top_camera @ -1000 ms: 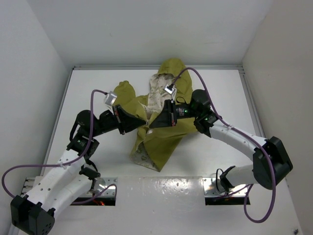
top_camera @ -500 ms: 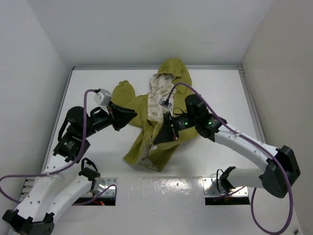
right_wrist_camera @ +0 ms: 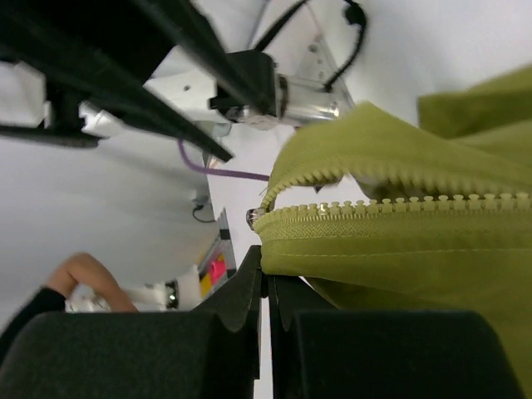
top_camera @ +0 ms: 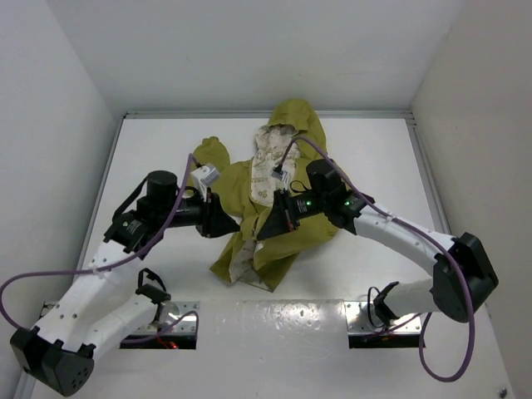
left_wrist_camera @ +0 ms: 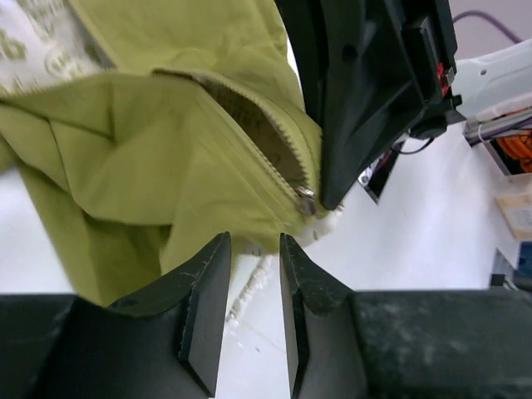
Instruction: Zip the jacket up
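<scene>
The olive-green jacket (top_camera: 291, 179) lies in the middle of the table with its hood to the back and its cream printed lining (top_camera: 264, 170) showing. My right gripper (top_camera: 266, 229) is shut on the jacket's front edge (right_wrist_camera: 391, 249), just under the zipper teeth (right_wrist_camera: 416, 202) near the zipper's lower end (right_wrist_camera: 254, 218), and holds it lifted. My left gripper (top_camera: 231, 224) is open and empty just left of that spot. In the left wrist view its fingertips (left_wrist_camera: 218, 253) sit a little short of the metal zipper slider (left_wrist_camera: 306, 200), with bare table between them.
The right gripper's black body (left_wrist_camera: 366, 91) fills the upper right of the left wrist view, close to the slider. One sleeve (top_camera: 209, 155) is spread out to the back left. White walls (top_camera: 75, 100) enclose the table on three sides.
My left gripper let go of the jacket, drew back left, then swung right and nearer again, close to the lifted hem. The right gripper kept its hold and moved slightly lower.
</scene>
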### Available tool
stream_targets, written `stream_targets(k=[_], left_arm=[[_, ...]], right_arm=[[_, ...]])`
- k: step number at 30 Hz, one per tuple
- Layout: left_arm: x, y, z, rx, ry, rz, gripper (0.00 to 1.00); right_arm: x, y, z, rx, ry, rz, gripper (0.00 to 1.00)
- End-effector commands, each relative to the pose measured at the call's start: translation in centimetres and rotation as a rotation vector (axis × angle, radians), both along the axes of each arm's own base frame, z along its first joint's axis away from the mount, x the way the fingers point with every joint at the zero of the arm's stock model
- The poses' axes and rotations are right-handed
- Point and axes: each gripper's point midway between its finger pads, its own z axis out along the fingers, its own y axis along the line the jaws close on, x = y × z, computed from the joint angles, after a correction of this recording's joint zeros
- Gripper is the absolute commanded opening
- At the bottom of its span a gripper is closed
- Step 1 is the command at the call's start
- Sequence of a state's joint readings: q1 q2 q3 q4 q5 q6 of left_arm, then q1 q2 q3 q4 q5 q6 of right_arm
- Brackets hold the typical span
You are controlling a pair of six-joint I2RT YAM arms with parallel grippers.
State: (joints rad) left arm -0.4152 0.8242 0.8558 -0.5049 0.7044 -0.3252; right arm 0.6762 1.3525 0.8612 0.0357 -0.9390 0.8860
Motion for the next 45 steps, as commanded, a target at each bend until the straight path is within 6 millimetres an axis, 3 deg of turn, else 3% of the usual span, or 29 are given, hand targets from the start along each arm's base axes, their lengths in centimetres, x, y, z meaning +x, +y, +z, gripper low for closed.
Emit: stream_targets(k=[1,5,10,18,45], left_arm=[[-0.2,-0.3,2.0,-0.018,0.014,0.010,0.35],[0.2,-0.8,2.3,-0.034,0.044,0.024,0.37],[0.5,-1.5,2.0,-0.040,0.087,0.035,0.32],[1.3,-2.5,1.8,-0.015,0.104,0.040,0.29],[2.3,-3.4,1.1,-0.001,0.133,0.058,0.25]], right_arm=[[1.6,0.1,-0.4,-0.102,0.082,-0.110,0.00],[2.5,0.1,-1.1,-0.175,0.044,-0.149,0.00],[3.0,0.4,-1.6,-0.202,0.053,-0.166,0.00],[3.8,1.6,0.0,-0.153,0.036,-0.166,0.00],[3.8,2.4,1.7,-0.085,0.064,-0.169,0.00]])
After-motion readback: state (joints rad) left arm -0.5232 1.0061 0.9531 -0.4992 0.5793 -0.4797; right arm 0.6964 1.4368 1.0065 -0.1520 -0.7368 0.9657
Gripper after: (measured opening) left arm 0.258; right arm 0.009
